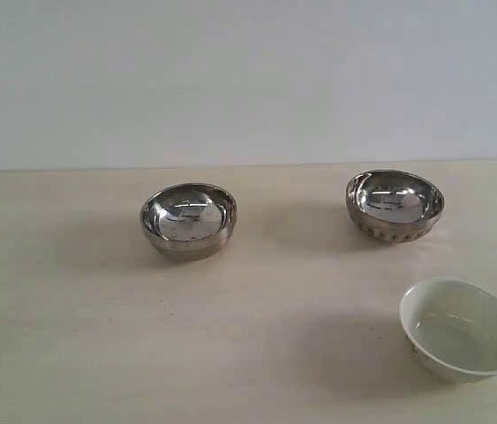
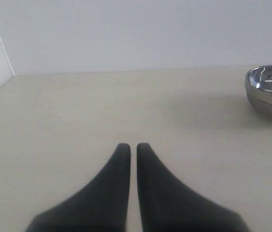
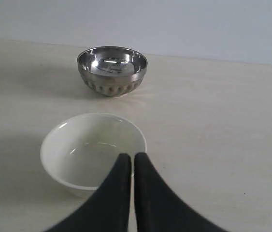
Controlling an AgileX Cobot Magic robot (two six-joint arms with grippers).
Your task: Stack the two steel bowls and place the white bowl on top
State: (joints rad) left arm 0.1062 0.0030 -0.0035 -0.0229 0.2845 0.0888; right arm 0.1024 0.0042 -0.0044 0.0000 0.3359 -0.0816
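Indoors, beige table (image 1: pixel 98 336), whitish wall (image 1: pixel 248 79), white bowl (image 1: pixel 462 329)

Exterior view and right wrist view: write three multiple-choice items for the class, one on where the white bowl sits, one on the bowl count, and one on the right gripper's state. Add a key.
1. In the exterior view, the white bowl sits:
A. at the right, nearest the camera
B. between the two metal bowls
C. inside a metal bowl

2. Bowls on the table:
A. two
B. three
C. four

3. The right gripper is:
A. wide open
B. shut on a spoon
C. shut, holding nothing

Key:
1 A: it stands alone, nearer the camera than the ribbed steel bowl.
2 B: the smooth steel bowl, the ribbed one and the white one.
3 C: in the right wrist view its jaws stand together with nothing between them.
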